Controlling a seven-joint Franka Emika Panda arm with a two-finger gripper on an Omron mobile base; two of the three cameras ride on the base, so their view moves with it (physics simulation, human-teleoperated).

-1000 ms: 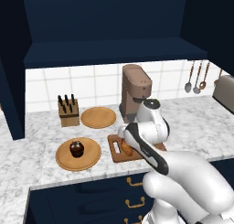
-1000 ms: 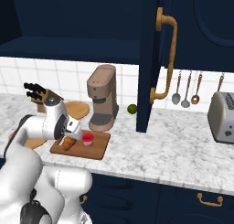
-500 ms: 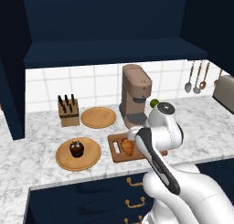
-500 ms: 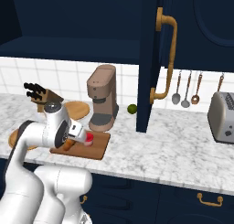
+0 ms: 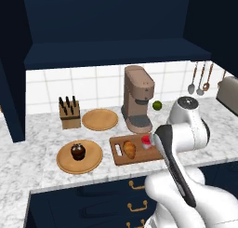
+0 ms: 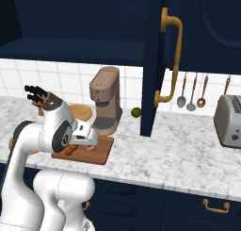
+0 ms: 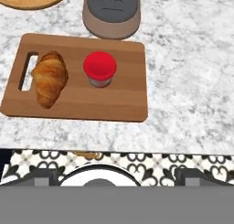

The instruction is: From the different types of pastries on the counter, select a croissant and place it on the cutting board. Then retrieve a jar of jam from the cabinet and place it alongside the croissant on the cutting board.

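The gripper [image 6: 90,141] hangs above the cutting board [image 7: 123,104], whether parted or closed I cannot tell, gripping nothing. In front of it stand one jar of jam [image 7: 100,69], squat with a red lid and pale body, and beside it one golden-brown croissant [image 7: 50,78] by the slot handle. The left base view adds one dark cupcake [image 5: 78,151] and two round wooden plates [image 5: 100,119], off to the left of the cutting board.

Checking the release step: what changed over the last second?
The arm shifted to the right over the cutting board, so the gripper is near the jar of jam, which stands free. The jar, the croissant beside it and the cupcake on its plate stayed put.
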